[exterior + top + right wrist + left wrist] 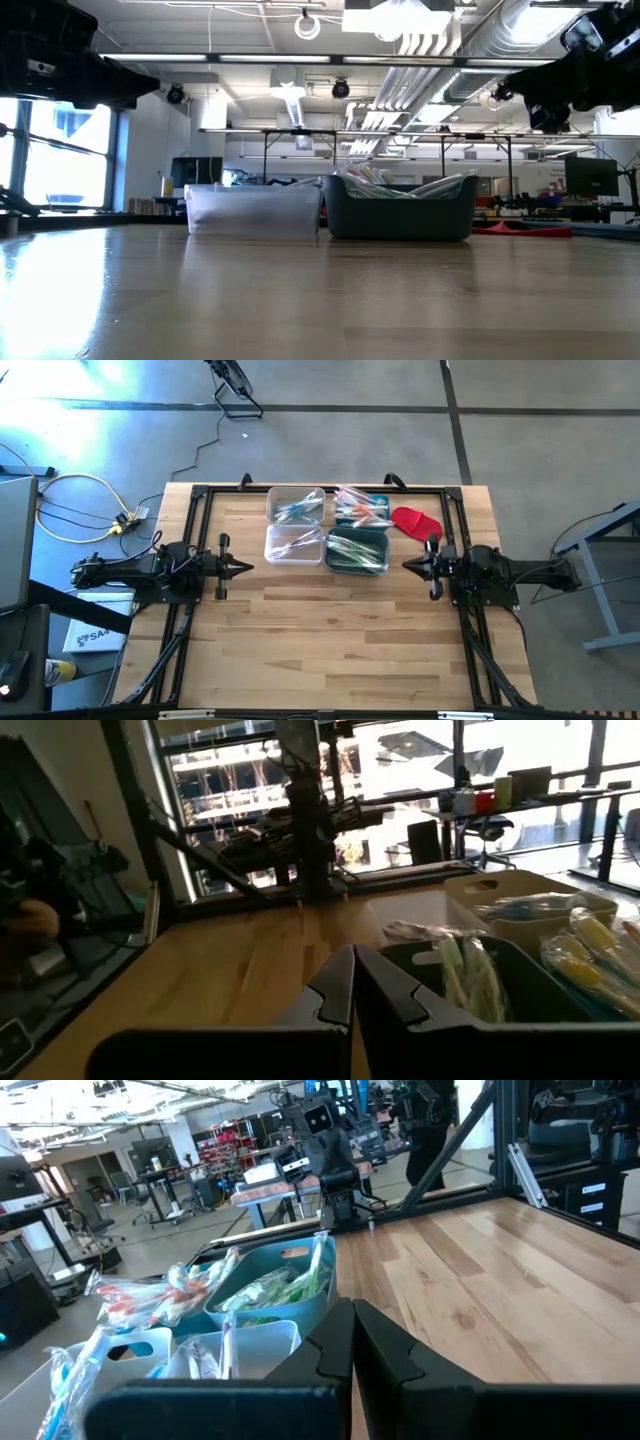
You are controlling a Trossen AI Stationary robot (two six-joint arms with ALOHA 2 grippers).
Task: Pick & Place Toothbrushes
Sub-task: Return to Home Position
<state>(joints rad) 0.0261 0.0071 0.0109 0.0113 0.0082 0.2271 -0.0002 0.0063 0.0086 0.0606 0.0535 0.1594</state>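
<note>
Closed, empty left tool (245,568) hovers above table (320,640), fingers pressed together. The toothbrushes (357,552) lie in four bins (267,550) just ahead of its tips, between both tools. Facing them, right tool (407,566) also fully closed, gripping nothing; red cloth (415,521) just beside it.

Found four bins in a two-by-two block on the table (330,645), toward its rear edge, about midway across: rear-left bin (270,505), front-left bin (268,546), rear-right bin (388,500), front-right bin (330,550), packed close together. Noted toothbrushes (298,510) lying in every bin. Spotted cloth-like piece (415,522) just right of rear-right bin. Logged left gripper (247,567) left of block, right gripper (406,565) right of it, tips facing.
</note>
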